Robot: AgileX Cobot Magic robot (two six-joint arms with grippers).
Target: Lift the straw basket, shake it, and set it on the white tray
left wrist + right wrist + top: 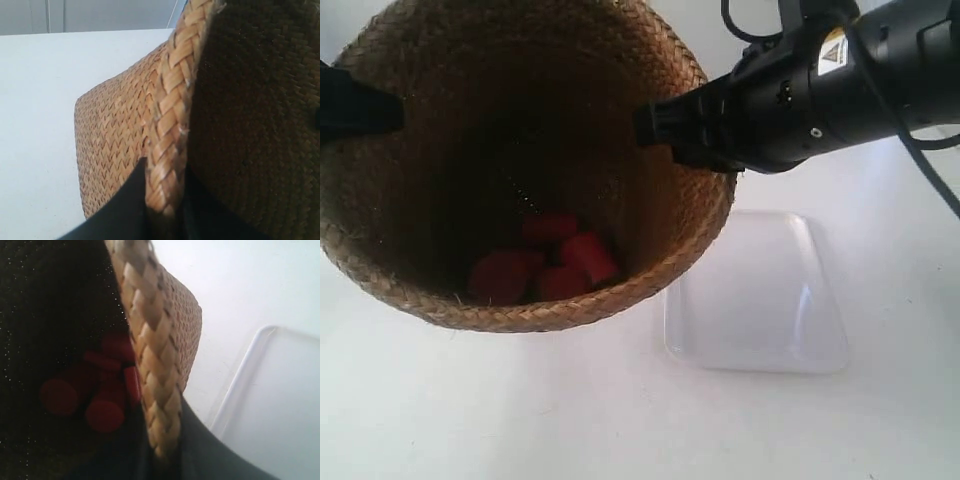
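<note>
The straw basket (665, 235) fills the upper left of the exterior view, tipped with its mouth toward the camera. Several red cylinders (555, 262) lie inside at the bottom. My left gripper (163, 192) is shut on the braided rim (172, 115), one finger inside and one outside; it is the black shape (382, 108) at the exterior view's left. My right gripper (167, 440) is shut on the opposite rim (152, 360), seen as the arm's tip (655, 125). The white tray (760, 300) lies on the table beside the basket, also in the right wrist view (280, 405).
The table (570, 410) is plain white. The right arm's black body and cables (840, 80) reach in from the upper right, above the tray. The red cylinders (105, 410) show loose in the basket's dark inside.
</note>
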